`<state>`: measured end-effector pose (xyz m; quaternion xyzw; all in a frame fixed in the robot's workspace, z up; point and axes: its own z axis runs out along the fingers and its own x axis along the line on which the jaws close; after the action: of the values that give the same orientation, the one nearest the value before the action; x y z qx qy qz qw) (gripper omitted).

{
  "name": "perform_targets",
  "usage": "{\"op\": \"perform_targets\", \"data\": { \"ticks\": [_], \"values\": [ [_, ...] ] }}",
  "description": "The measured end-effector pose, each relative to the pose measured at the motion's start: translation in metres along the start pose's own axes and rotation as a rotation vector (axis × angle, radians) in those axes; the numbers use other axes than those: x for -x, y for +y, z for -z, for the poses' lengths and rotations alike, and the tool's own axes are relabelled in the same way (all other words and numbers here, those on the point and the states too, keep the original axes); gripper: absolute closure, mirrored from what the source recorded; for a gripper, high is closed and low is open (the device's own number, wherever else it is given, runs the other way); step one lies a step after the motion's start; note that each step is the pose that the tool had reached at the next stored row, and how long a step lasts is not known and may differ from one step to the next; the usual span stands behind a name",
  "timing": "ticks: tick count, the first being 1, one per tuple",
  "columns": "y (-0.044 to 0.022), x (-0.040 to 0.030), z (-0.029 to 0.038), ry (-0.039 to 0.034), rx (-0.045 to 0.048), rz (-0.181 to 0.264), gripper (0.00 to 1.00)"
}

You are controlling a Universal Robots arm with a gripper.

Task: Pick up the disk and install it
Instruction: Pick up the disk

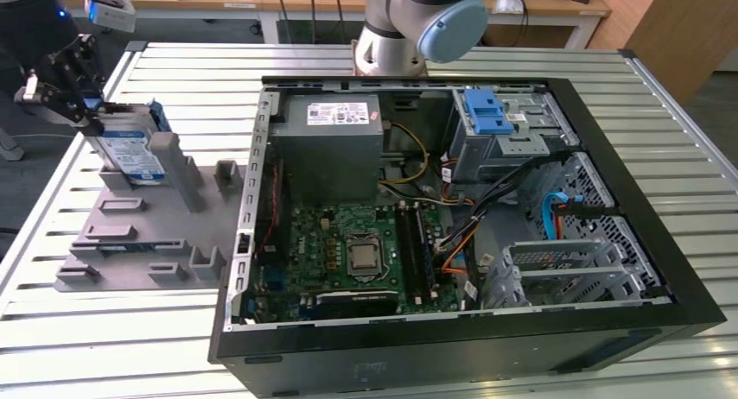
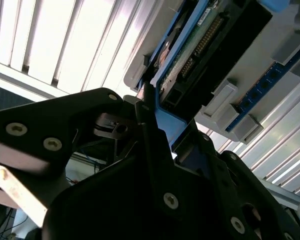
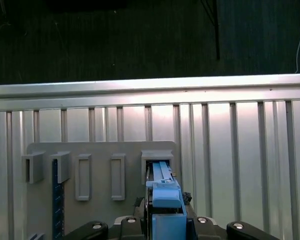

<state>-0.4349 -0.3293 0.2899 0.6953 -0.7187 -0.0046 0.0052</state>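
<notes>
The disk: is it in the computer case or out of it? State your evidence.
Out. The disk stands on edge in the grey holder beside the open case, the end effector shut on its upper edge.

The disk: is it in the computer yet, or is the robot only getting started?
Early stage. Done: the gripper is at the disk and appears closed on its blue carrier. In hand: the disk stands upright in the grey holder on the table, seemingly not lifted clear. Left: the whole install, since the disk is outside the open computer case, on the exterior view's left.
</notes>
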Motion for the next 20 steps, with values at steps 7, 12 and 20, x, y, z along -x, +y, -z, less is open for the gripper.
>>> {"op": "perform_targets", "data": {
  "ticks": [7,12,20],
  "values": [
    [0.0,-0.0001,0.0001,0.0004,0.0002,0.028,0.63],
    [0.0,-0.0001,0.0001,0.0004,0.0001,0.029,0.62],
    [0.0,-0.0001,0.0001,0.0005,0.0001,0.031,0.64]
  ]
}}
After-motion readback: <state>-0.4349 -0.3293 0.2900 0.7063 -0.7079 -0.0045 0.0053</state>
